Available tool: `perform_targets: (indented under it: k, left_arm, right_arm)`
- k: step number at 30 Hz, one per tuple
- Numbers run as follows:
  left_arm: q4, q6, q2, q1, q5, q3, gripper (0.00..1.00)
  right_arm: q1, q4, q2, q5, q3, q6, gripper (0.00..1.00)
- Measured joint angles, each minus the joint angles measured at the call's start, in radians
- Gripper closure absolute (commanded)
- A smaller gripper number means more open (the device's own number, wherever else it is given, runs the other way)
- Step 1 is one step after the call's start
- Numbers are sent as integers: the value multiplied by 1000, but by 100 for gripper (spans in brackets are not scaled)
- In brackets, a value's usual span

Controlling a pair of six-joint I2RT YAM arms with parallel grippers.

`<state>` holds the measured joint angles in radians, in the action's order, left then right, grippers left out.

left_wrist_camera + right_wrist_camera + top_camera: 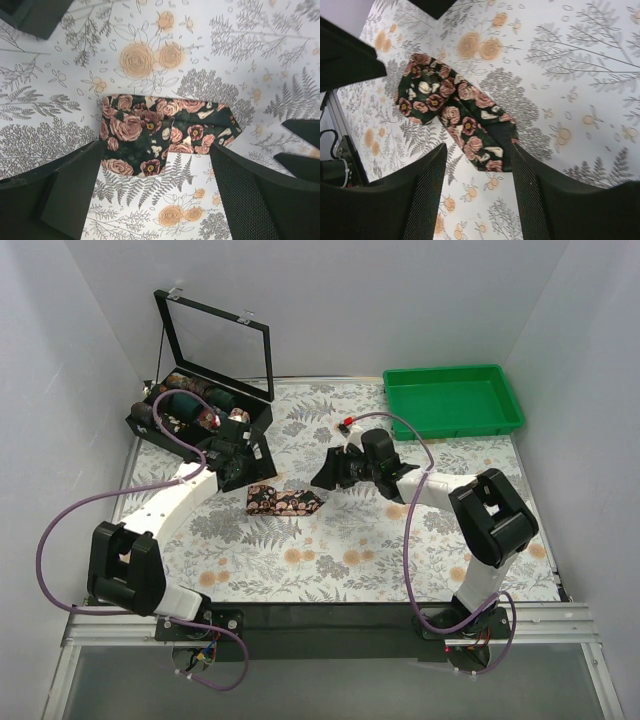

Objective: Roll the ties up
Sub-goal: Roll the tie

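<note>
The dark rose-printed fabric tie (283, 500) lies as a short, flattened bundle in the middle of the fern-patterned table cover (340, 560). Over it the left gripper (156, 150) stands wide and the right gripper (477, 150) is parted; neither holds it. The rolling seems still unfinished. The next move probably needs a firm grip across the bundle, to roll it up for the far black glass-lidded box (200, 420).

Bare covering (330, 555) lies near-side of the tie (284, 501); left claw (245, 472) and right claw (326, 472) crowd its ends
</note>
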<state>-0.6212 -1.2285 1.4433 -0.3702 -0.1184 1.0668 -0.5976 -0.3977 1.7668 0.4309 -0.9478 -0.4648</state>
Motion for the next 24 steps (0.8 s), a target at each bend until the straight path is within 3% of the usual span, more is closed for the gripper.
perform_targets:
  k: [12, 24]
  left_arm:
    - [140, 18, -106, 224, 180, -252, 18]
    - [214, 35, -106, 234, 323, -288, 20]
  right_arm:
    - [-175, 15, 160, -54, -210, -89, 43]
    - [-214, 33, 311, -62, -296, -142, 45]
